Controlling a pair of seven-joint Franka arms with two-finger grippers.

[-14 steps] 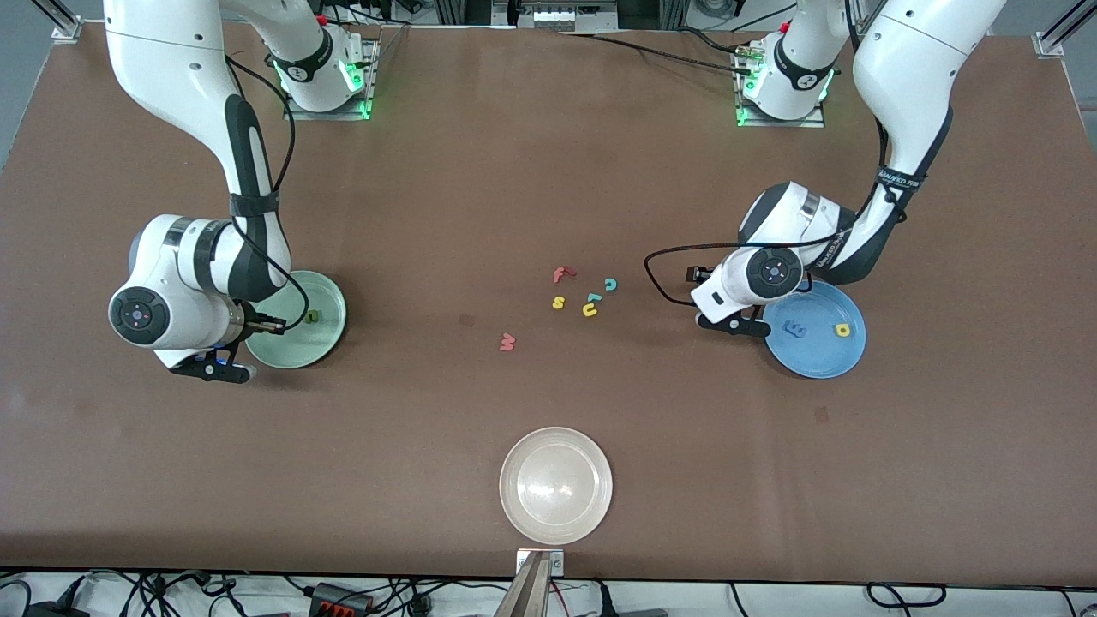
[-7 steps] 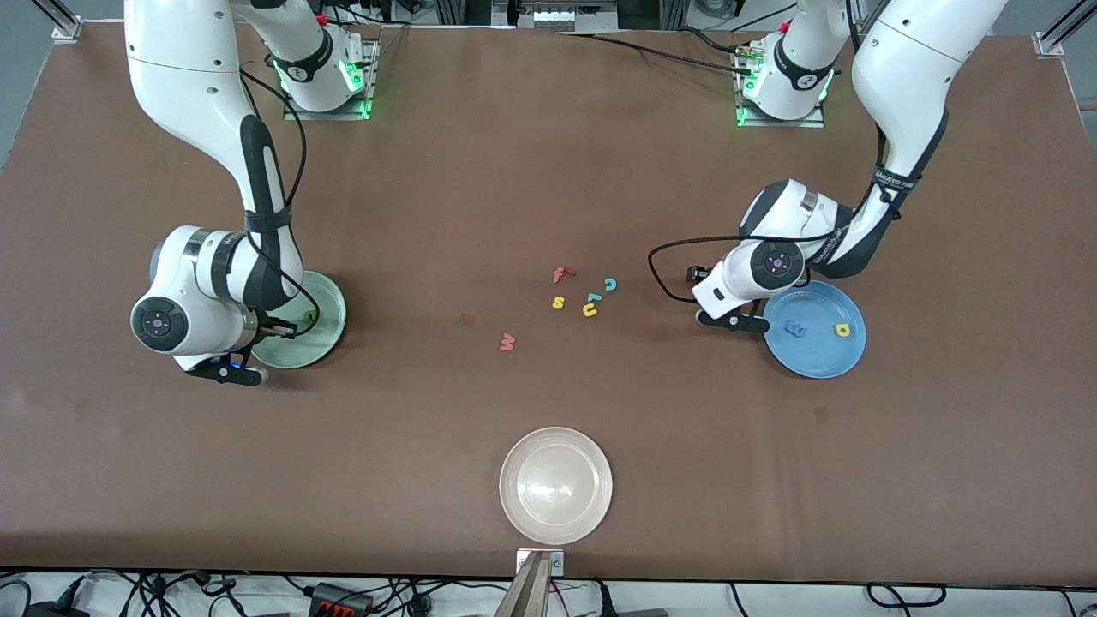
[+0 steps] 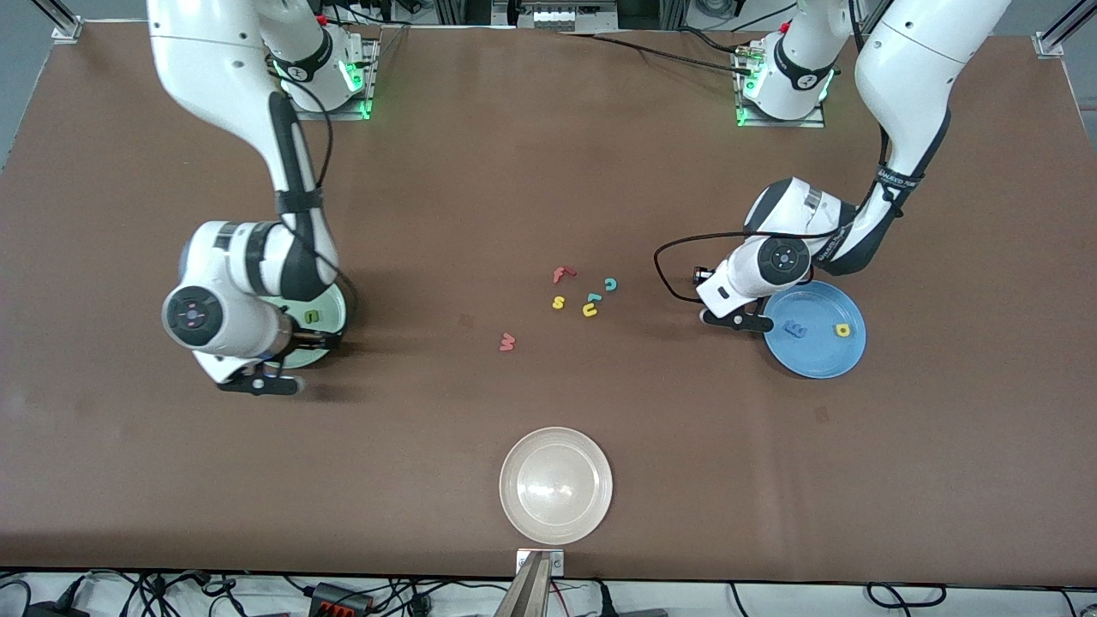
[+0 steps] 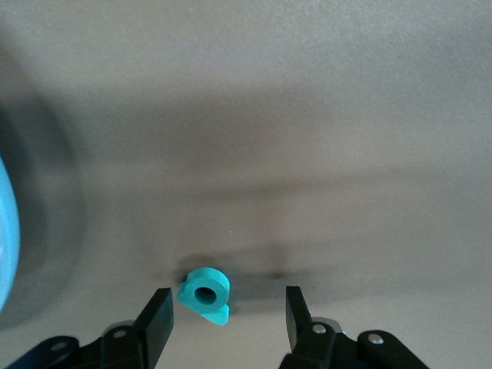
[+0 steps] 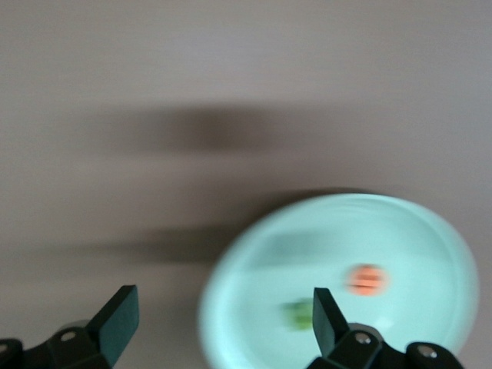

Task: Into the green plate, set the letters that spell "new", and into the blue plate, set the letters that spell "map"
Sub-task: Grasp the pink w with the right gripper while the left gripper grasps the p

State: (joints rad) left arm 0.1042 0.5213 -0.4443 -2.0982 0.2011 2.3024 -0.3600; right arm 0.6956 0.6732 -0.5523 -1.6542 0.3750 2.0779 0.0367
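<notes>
My left gripper is open low over the table, beside the blue plate. The teal p sits between its fingers with a gap on each side. The arm hides the p in the front view. A blue m and a yellow a lie in the blue plate. My right gripper is open and empty over the rim of the green plate. That plate holds the orange e and the olive-green n. The salmon w lies on the table.
A red f, yellow s, yellow u, teal c and another teal letter lie clustered mid-table. A cream plate stands near the table's front edge.
The right arm has swung along the green plate's near rim toward the table's middle. The left hand has shifted only slightly beside the blue plate.
</notes>
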